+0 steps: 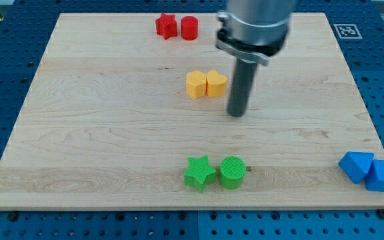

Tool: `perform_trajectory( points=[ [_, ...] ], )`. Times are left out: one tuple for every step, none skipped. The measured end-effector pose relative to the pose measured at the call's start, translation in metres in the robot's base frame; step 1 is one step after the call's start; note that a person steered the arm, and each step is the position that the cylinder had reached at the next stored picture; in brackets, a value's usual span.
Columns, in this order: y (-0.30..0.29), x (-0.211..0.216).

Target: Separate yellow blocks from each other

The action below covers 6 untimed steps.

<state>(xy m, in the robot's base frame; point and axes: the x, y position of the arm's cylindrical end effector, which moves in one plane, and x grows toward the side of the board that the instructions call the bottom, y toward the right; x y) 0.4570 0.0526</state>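
Two yellow blocks sit touching near the middle top of the wooden board (99, 133). The left one is a yellow hexagon-like block (196, 85). The right one is a yellow heart (216, 83). My tip (237, 114) is just right of and below the yellow heart, a small gap away, not touching it. The rod hangs from the grey arm at the view's top.
A red star (167, 26) and a red cylinder (189, 28) sit at the top edge. A green star (199, 173) and a green cylinder (232, 173) sit near the bottom. Two blue blocks (370, 171) lie at the board's bottom right edge.
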Motion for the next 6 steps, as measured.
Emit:
perform_trajectory(
  points=[
    [-0.033, -0.052],
    [-0.048, -0.093],
    [-0.047, -0.067],
    [-0.026, -0.044],
    [-0.013, -0.028],
    [-0.029, -0.014]
  ],
)
